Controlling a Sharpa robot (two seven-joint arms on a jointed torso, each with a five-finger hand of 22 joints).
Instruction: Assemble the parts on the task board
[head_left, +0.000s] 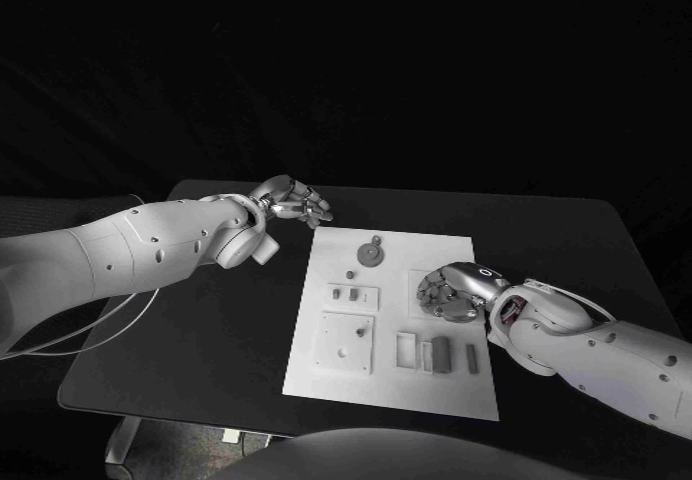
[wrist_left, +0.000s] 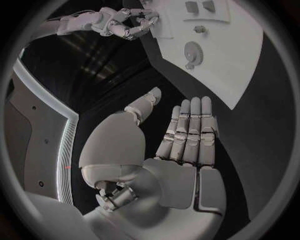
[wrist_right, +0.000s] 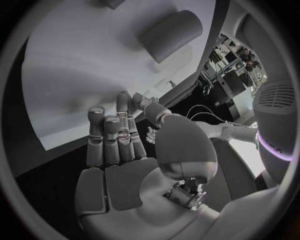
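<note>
Hands poised over small grey parts on the board

Task board (head_left: 433, 395) lies flat in the middle of the black table (head_left: 173, 340), and we see the parts spread across it: a round gear (head_left: 371, 253) near the far edge, a small peg (head_left: 349, 274) just below it, a square plate (head_left: 348, 343) with holes, and a cylinder and a bar beside two empty frames near the near edge.

Our left hand (head_left: 293, 203) hovers off the board's far left corner, fingers straight and apart, holding nothing. Our right hand (head_left: 454, 292) sits over the board's right side with its fingers curled down; whether they pinch a part we cannot tell.

We judge these pieces light, rigid and smooth, likely to skid on the white plate if nudged sideways. The gear looks best taken by its rim from above, the cylinder and bar by their long sides. The peg is small enough to slip from a loose pinch.

The recesses serve as the containers here: two are empty, another beside the peg holds two small pieces (head_left: 346, 294).
</note>
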